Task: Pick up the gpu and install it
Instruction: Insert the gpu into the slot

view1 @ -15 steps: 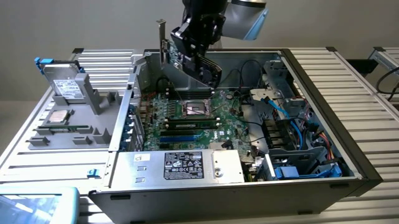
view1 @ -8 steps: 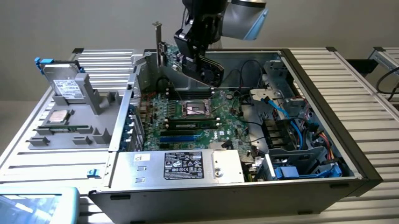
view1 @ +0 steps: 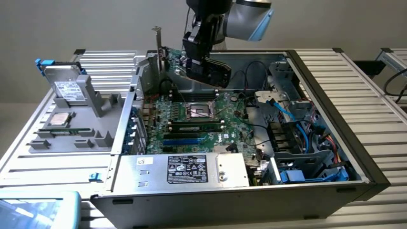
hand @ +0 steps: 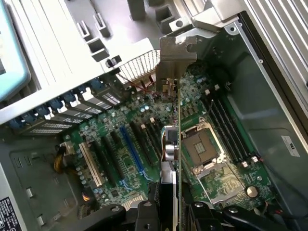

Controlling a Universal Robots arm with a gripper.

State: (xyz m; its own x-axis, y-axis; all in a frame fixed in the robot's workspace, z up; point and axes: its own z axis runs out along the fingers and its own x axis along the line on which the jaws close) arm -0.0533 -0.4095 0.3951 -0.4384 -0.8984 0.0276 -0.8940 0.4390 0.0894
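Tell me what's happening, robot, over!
End effector shut on gpu. It hangs edge-down above motherboard, not seated. Nothing seen between it and expansion slots.

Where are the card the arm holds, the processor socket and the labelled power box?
gpu (view1: 218,72), exterior view, dark face.
processor socket (view1: 199,110), exterior view, centre.
power box (view1: 186,169), exterior view, label.

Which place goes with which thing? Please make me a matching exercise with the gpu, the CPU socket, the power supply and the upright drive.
Things
1. gpu
2. CPU socket
3. power supply
4. upright drive

Places
A. in the grey tray, at the exterior view's left
B. in the middle of the motherboard
C. in the tool, above the motherboard
D. inside the case, at the wall nearest the exterior camera

Pairs: 1-C, 2-B, 3-D, 4-A
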